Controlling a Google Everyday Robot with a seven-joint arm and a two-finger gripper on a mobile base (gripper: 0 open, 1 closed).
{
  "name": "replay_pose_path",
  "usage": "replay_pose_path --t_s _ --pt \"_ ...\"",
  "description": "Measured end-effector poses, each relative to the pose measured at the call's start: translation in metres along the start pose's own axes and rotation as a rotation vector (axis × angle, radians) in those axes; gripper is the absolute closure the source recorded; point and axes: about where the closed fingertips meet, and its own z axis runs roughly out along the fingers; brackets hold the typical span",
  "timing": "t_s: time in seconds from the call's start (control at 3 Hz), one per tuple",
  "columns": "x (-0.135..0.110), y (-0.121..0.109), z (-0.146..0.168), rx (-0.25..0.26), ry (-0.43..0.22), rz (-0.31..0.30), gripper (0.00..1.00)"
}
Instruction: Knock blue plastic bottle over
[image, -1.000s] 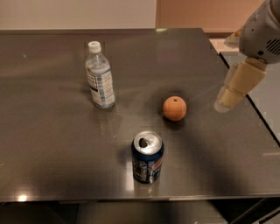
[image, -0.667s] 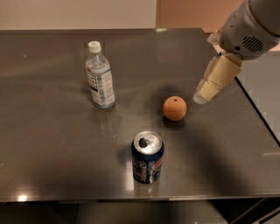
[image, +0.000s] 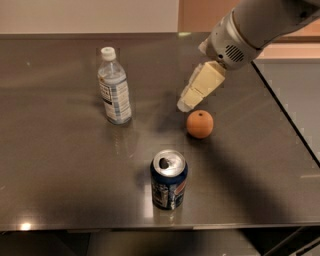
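**Hit the bottle high, not low**

Blue plastic bottle (image: 114, 90) stands upright at the rear of the surface (image: 60, 165), well apart from the gripper (image: 184, 104). Gripper hangs just above the orange (image: 200, 124), wide open, nothing held. Sweep across twd the bottle, hit near shoulder/cap for leverage. Keep clear of orange & can (image: 169, 180).

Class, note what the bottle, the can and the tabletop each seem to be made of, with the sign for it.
The blue plastic bottle: likely clear bluish plastic, see-through body, white screw cap. The can: probably metal, shiny silver top, printed blue side. The table: seemingly dark brushed metal, with dull reflections. The gripper hangs right of the bottle, apart from it.
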Motion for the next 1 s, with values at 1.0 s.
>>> replay_pose_path --t_s 1.0 --pt "-0.067 -0.003 0.068 -0.029 -0.204 -0.001 0.00"
